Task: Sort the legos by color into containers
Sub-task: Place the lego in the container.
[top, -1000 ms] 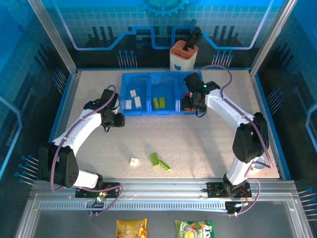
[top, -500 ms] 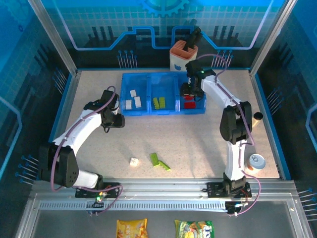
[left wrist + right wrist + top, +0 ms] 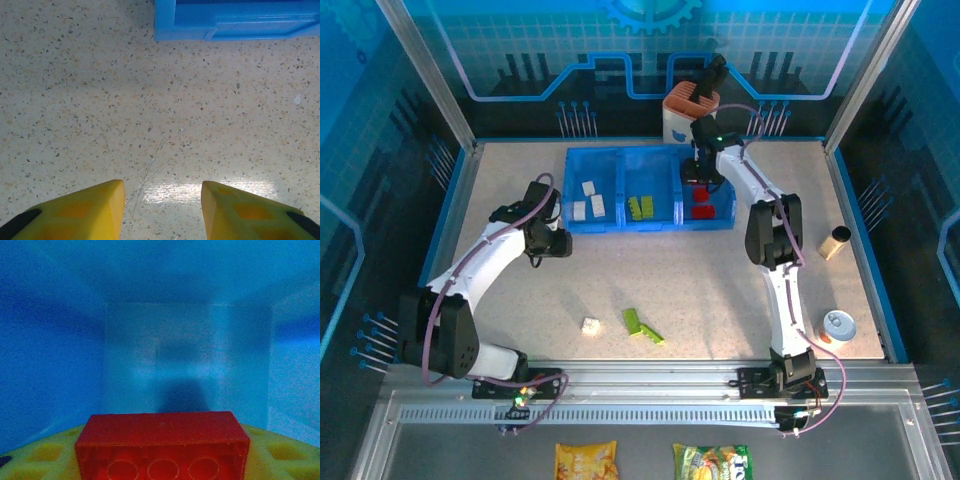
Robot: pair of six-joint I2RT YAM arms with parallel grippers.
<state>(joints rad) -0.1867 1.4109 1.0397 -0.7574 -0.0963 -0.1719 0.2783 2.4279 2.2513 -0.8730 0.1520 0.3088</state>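
Lying nearest on the speckled table (image 3: 720, 290), one white plastic brick (image 3: 589, 325) and two lime green bricks (image 3: 632, 320) are seen unsorted; judged light, rigid and smooth, each is best pinched across its flat sides; the left gripper (image 3: 162, 187) is parted and empty; farther off, a red rectangular brick (image 3: 162, 440) is clamped in the right gripper (image 3: 699, 180) within the right compartment of the translucent blue tray (image 3: 650, 228); the brick's lower edge is cut off.

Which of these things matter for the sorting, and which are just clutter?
Job: tray; red brick, held; loose white brick; loose green bricks; sorted bricks.
Lying about: cup; tan cylinder; round can; snack packets.
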